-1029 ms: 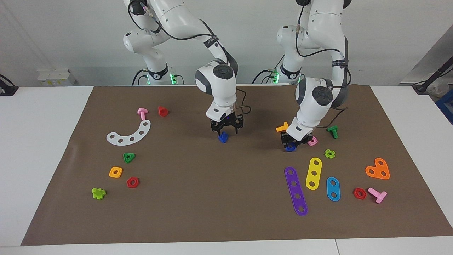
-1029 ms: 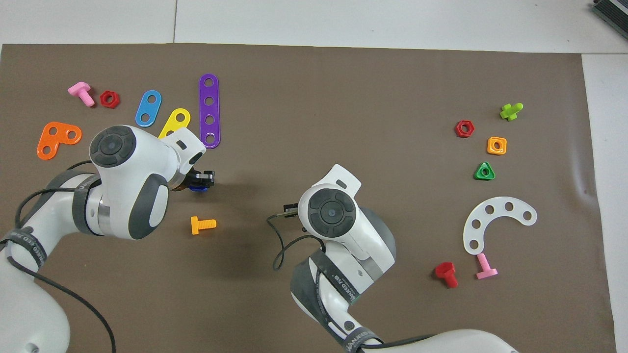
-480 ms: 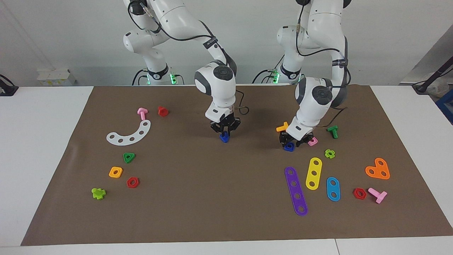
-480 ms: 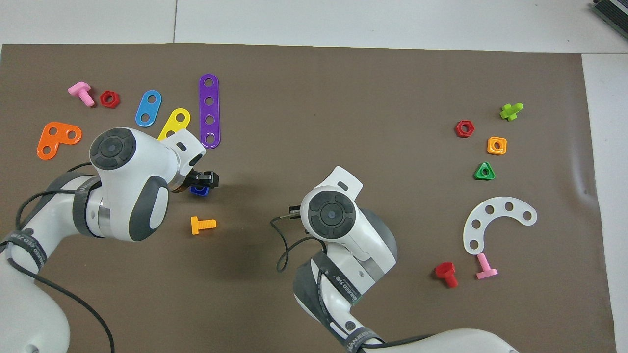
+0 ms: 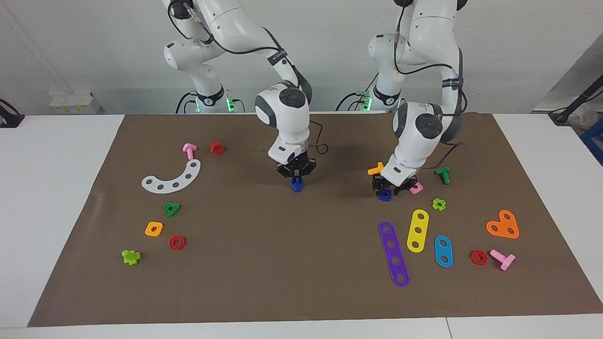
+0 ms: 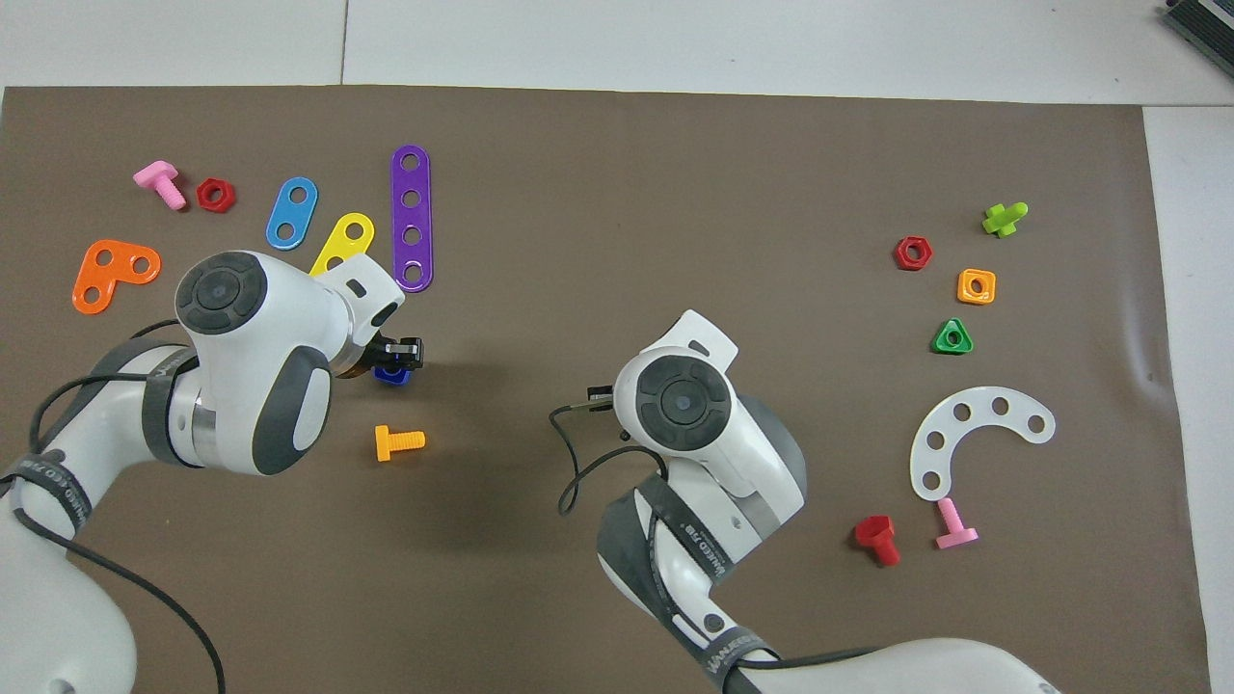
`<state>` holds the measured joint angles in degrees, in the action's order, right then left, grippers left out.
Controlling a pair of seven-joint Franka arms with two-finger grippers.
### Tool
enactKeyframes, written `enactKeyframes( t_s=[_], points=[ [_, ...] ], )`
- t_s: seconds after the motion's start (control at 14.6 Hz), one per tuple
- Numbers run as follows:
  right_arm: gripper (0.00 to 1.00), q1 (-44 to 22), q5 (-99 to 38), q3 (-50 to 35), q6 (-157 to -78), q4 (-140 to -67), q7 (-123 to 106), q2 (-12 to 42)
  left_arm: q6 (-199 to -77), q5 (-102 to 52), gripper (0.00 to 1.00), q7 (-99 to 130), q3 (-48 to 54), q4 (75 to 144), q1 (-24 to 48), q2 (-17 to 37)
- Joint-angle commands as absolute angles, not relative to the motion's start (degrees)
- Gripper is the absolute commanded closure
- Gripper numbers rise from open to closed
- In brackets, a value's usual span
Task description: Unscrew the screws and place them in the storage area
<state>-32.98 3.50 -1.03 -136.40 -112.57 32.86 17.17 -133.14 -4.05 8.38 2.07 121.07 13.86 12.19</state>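
Note:
The dark-blue screw (image 5: 296, 186) is in the middle of the brown mat (image 5: 301, 263), pinched in my right gripper (image 5: 296, 179), which is shut on it at about mat height. In the overhead view the right wrist hides the screw. My left gripper (image 5: 392, 188) is low over a blue square nut (image 5: 384, 195), its fingers spread around the nut. The nut lies on the mat and shows in the overhead view (image 6: 390, 375) beside the left gripper (image 6: 397, 355).
An orange bolt (image 5: 376, 168), a pink piece (image 5: 416, 188) and a green bolt (image 5: 443, 175) lie close around the left gripper. Purple (image 5: 394, 254), yellow (image 5: 417, 230) and blue (image 5: 443, 251) strips lie farther from the robots. A white curved strip (image 5: 172, 178) and several nuts lie toward the right arm's end.
My right gripper has closed on the dark-blue screw and shifted slightly toward the right arm's end. My left gripper has stayed low over the blue nut.

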Motion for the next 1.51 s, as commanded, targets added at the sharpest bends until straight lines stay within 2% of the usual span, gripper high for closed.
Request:
enactKeyframes(
  t_s=[0.0, 0.14, 0.41, 0.48, 0.82, 1.23, 1.3, 1.37, 1.44],
  points=[
    [1.00, -26.22, 3.96, -1.49, -135.89, -113.99, 26.84, 13.63, -133.59, -4.92, 0.87, 7.03, 2.29, 122.87, 13.45, 10.46],
    [1.00, -21.12, 3.69, -1.58, -133.17, -115.92, 19.81, 11.00, -133.51, -4.92, 0.86, 7.03, 2.29, 122.96, 13.54, 10.46],
    [1.00, -11.62, 3.08, -1.58, -132.71, -117.33, 7.49, 10.63, -133.51, -4.83, 0.83, 7.03, 2.29, 123.31, 13.54, 10.28],
    [1.00, -10.12, 2.99, -1.58, -132.80, -117.42, 6.25, 10.63, -133.51, -4.83, 0.77, 7.12, 2.29, 123.31, 13.54, 10.28],
    [1.00, -5.90, 3.08, -1.49, -133.77, -117.60, 5.63, 12.30, -133.77, -4.75, 0.75, 7.12, 2.29, 123.75, 13.71, 10.28],
    [1.00, -3.96, 2.99, -1.49, -136.58, -118.21, 5.54, 13.71, -134.56, -4.75, 0.75, 7.03, 2.29, 124.54, 14.15, 10.55],
    [0.83, -3.87, 2.99, -1.49, -136.58, -118.30, 5.54, 13.71, -134.56, -4.75, 0.75, 7.03, 2.29, 124.63, 14.15, 10.72],
    [0.56, -3.87, 2.99, -1.49, -136.58, -118.65, 5.54, 13.71, -134.65, -4.75, 0.75, 7.03, 2.29, 124.72, 14.15, 10.81],
    [0.41, -3.87, 2.99, -1.49, -136.58, -118.65, 5.71, 13.71, -135.17, -4.75, 0.75, 7.03, 2.29, 125.06, 14.15, 10.81]
  ],
)
